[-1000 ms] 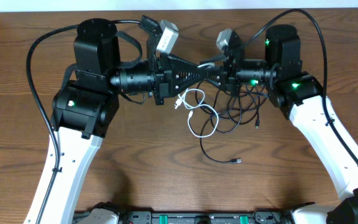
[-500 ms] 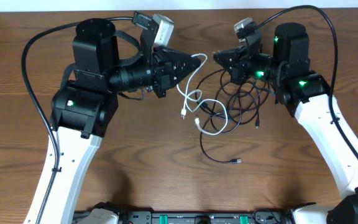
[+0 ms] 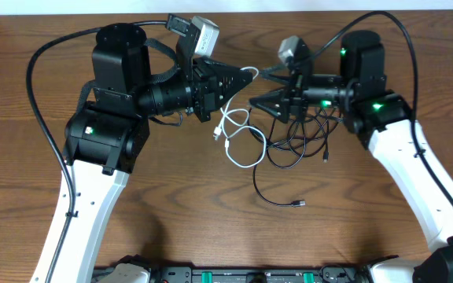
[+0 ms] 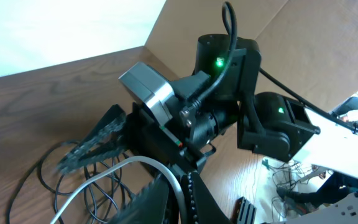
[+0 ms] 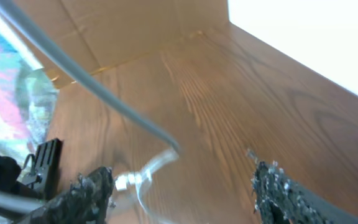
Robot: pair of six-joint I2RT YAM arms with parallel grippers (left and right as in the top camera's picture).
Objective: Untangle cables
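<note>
My left gripper (image 3: 252, 73) is shut on the white cable (image 3: 228, 119), held above the table. The cord drops from its tip and loops in the air below. In the left wrist view the white cable (image 4: 126, 169) runs between that gripper's (image 4: 180, 194) closed fingers. Just right of it, my right gripper (image 3: 259, 88) stands open. In the right wrist view the white cable's plug (image 5: 127, 180) lies blurred beside the left finger of that gripper (image 5: 185, 193). The black cables (image 3: 299, 135) lie tangled under the right gripper.
One black cable trails toward the front and ends in a small plug (image 3: 299, 204). Thick black cords (image 3: 39, 102) arc off both arms. A cardboard wall (image 5: 123, 31) stands beyond the table's edge.
My right gripper has opened and come back toward the left gripper. The white cable's hanging loop has shifted slightly left. The left gripper stays shut on the cord.
</note>
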